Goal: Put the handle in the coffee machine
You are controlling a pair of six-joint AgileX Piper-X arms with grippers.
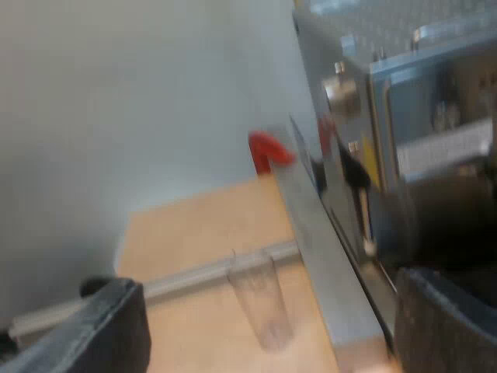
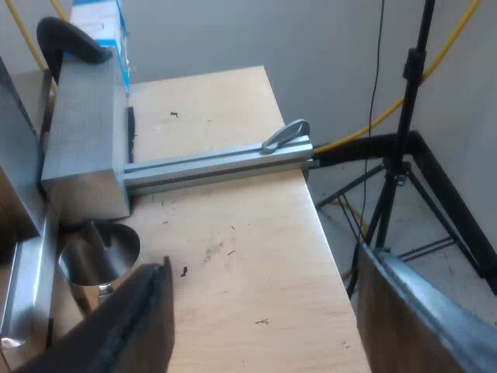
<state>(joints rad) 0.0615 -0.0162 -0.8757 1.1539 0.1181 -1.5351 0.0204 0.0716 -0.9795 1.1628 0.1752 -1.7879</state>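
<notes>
My left gripper [image 1: 273,315] is open above the wooden table [image 1: 194,233], its fingers wide apart over a clear measuring glass [image 1: 260,299] that stands in front of a metal rail [image 1: 194,272]. The espresso machine [image 1: 404,101] rises beside it. At its front a dark handle [image 1: 353,172] with a red end [image 1: 326,129] sticks out, blurred. My right gripper [image 2: 264,291] is also open, empty, over bare wood [image 2: 248,233]. A round metal cup [image 2: 101,250] sits by a steel block [image 2: 81,140]; I cannot tell whether it belongs to the holder.
A second red piece [image 1: 268,148] shows past the table's far edge. The rail [image 2: 217,165] ends in a lever clamp [image 2: 287,134] at the table edge. A black tripod [image 2: 404,155] stands on the floor beyond. A black rounded part [image 2: 70,39] and a blue box [image 2: 105,23] lie behind the block.
</notes>
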